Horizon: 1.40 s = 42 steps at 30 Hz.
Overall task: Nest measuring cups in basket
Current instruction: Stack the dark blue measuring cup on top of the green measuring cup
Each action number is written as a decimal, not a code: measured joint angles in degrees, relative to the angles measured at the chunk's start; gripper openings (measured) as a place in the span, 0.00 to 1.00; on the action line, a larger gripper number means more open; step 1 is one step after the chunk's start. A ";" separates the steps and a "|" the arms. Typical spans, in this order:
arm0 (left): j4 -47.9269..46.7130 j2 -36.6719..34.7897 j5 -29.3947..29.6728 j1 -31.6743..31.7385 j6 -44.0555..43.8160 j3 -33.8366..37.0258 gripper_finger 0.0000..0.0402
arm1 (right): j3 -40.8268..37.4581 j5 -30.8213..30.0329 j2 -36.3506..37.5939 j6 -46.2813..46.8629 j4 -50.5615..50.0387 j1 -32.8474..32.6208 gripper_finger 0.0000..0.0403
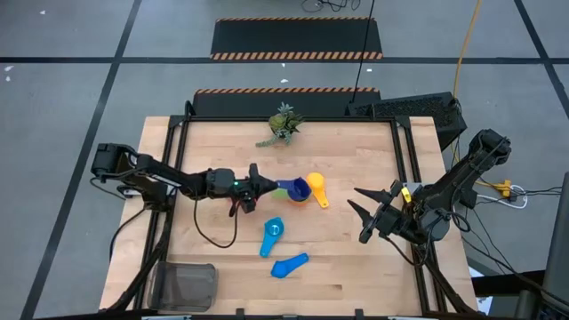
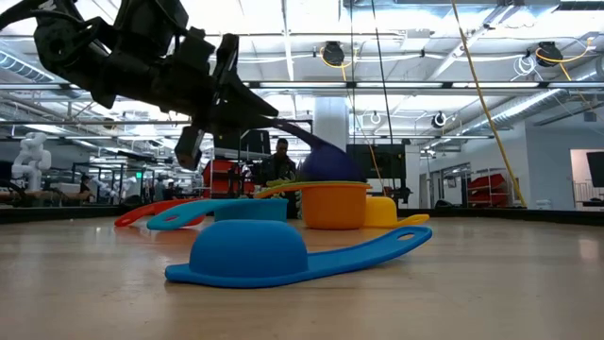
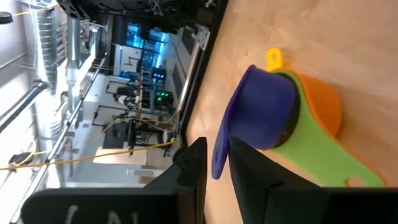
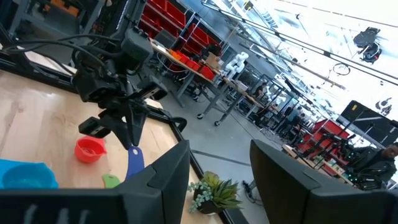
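- Dark-blue plastic comes first: the dark blue cup [image 3: 264, 115] has its handle in the slot between the fingers [image 3: 193, 168] of my left gripper [image 1: 265, 185].
- That slot is narrow, barely wider than the handle. I cannot tell whether the pads press on the handle or just stand beside it.
- This cup sits on top of the stack at mid-table. It is tipped inside the green cup [image 3: 311, 149], which lies in the orange cup [image 3: 326, 106].
- The yellow cup [image 3: 273, 59] lies just to the right of the stack, touching it.
- My left gripper is just beside the stack, on my left arm's side of it, and reaches in nearly sideways.
- The red cup [image 4: 90, 149] stands open side up near the stack, below my left wrist.
- The light blue cup [image 1: 273, 231] lies near the stack, toward the table's [image 1: 356, 267] front edge.
- The blue cup [image 1: 289, 265] lies mouth down a little past the light blue one, farther from the stack.
- The basket [image 1: 187, 286] is well apart from the stack, at the front corner on my left arm's side.
- The plant [image 1: 283, 124] stands behind the stack, near the back edge.
- My right gripper [image 1: 360, 213] waits to the right of the stack, clear of it, fingers part open with nothing between them.
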<state>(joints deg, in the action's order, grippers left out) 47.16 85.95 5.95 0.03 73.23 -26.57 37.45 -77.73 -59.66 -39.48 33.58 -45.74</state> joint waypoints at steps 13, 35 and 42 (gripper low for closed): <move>-2.91 0.00 -0.84 0.26 -4.38 0.00 0.18 | 0.00 0.00 0.00 -0.18 0.00 0.00 0.41; -4.02 0.00 3.57 0.26 -18.85 0.00 0.36 | 0.00 -0.15 0.00 1.22 -0.22 -0.11 0.41; -3.70 -0.93 6.30 -0.23 -25.83 0.00 0.58 | 0.00 -0.17 0.00 0.71 -0.22 -0.11 0.41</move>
<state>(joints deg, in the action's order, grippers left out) 43.46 85.02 12.24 -0.20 47.40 -26.57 37.45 -77.91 -59.66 -38.77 33.36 -45.84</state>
